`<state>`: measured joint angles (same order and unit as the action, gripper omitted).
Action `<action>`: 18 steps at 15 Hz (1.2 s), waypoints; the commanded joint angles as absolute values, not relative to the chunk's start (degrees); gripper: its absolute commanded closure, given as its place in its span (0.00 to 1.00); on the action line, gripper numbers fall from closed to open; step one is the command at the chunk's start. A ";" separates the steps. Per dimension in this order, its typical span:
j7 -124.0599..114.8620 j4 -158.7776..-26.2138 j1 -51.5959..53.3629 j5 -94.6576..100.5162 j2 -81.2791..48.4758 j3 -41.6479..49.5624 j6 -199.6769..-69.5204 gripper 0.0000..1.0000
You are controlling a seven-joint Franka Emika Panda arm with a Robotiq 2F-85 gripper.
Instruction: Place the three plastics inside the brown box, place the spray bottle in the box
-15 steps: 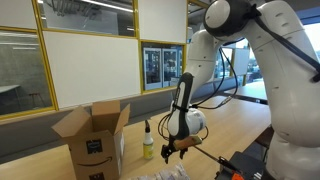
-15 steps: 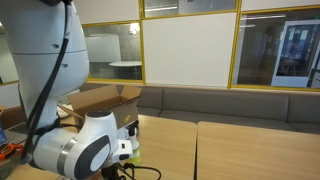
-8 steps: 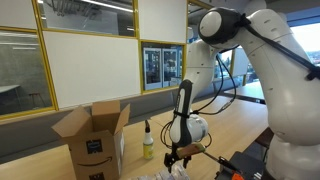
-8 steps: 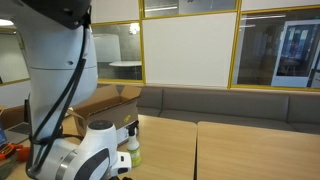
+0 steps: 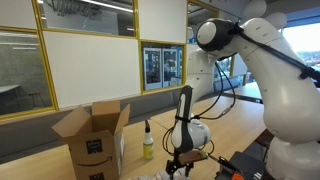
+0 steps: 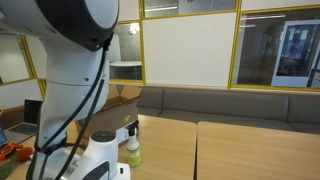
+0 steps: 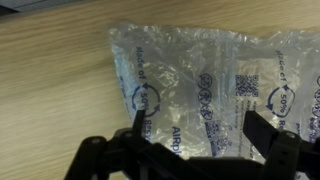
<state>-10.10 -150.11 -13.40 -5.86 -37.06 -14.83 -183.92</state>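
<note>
Gripper [image 7: 200, 135]: jaws spread wide and holding nothing. In the wrist view one dark finger [image 7: 140, 122] stands at the left and the other at the right, both over the plastic. Whether the tips touch the film cannot be told. In an exterior view the gripper [image 5: 180, 158] hangs low, close over the table [image 5: 235, 125].

Plastic bags [image 7: 190, 75]: clear and wrinkled with blue print, lying flat on the wooden table [image 7: 50, 90] directly under and between the fingers. They overlap, and their number is unclear.

Box [image 5: 92, 135]: brown cardboard, flaps up, standing on the table well apart from the gripper.

Spray bottle [image 5: 148, 142]: yellowish, upright, between the box and the gripper. It is also seen upright in an exterior view [image 6: 132, 150].
</note>
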 commanded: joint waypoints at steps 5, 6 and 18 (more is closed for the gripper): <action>-6.38 -146.12 -17.16 -4.79 -42.36 -15.48 -184.39 0.00; -5.88 -145.32 -17.02 -4.66 -42.71 -14.98 -184.00 0.00; -1.66 -137.67 -16.17 -4.62 -47.84 -10.95 -180.36 0.00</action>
